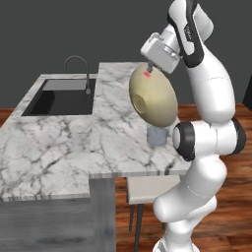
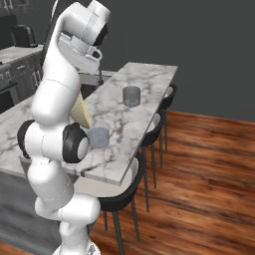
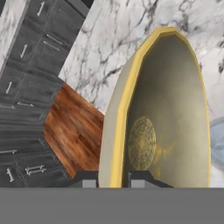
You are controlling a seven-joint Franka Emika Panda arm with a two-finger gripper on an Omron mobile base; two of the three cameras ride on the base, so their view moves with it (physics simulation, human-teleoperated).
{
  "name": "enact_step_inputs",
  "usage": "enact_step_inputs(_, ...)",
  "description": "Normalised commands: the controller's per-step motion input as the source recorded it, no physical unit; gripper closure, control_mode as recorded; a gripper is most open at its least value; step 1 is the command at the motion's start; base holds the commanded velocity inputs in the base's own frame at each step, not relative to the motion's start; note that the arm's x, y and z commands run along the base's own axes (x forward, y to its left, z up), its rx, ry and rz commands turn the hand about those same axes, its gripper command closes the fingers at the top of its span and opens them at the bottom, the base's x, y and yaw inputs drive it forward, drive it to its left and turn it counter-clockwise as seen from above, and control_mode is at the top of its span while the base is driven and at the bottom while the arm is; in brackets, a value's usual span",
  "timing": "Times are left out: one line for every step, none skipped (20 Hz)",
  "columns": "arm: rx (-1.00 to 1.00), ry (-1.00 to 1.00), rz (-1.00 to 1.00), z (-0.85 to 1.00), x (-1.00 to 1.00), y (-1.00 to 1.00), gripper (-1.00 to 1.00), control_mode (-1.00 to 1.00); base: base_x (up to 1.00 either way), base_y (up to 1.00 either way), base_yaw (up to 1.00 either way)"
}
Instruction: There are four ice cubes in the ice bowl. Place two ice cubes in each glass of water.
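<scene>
Right now I am holding the wide, round, yellowish-tan ice bowl (image 1: pixel 153 99) up in the air, tipped on its side over the grey and white marble counter (image 1: pixel 59 142). My two-finger gripper (image 3: pixel 113 180) is pinching the bowl's rim, one dark tip on each side of the wall. The bowl is hanging just below the hand, above the near short clear glass of water (image 2: pixel 99 137). Looking inside the bowl, I am seeing no pale-blue cubes. I cannot tell if any ice is sitting in the glasses. The far glass of water (image 2: pixel 131 96) is standing well apart, further along the counter. So I am guessing the pouring is underway, but I cannot count what is done.
</scene>
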Motion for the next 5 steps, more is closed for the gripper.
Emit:
enact_step_inputs(-0.33, -0.15, 0.00, 0.00, -0.76, 0.73, 1.00, -1.00, 0.00, 0.00, 0.00)
enact_step_inputs(-0.38, -0.12, 0.00, 0.00, -0.62, 0.87, 1.00, -1.00, 0.00, 0.00, 0.00)
enact_step_inputs(-0.39, -0.13, 0.00, 0.00, -0.60, 0.90, 1.00, -1.00, 0.00, 0.00, 0.00)
enact_step_inputs(-0.43, -0.14, 0.00, -0.01, -0.51, 0.81, 1.00, -1.00, 0.00, 0.00, 0.00)
enact_step_inputs(-0.43, -0.18, 0.00, -0.08, -0.55, 0.79, 1.00, -1.00, 0.00, 0.00, 0.00)
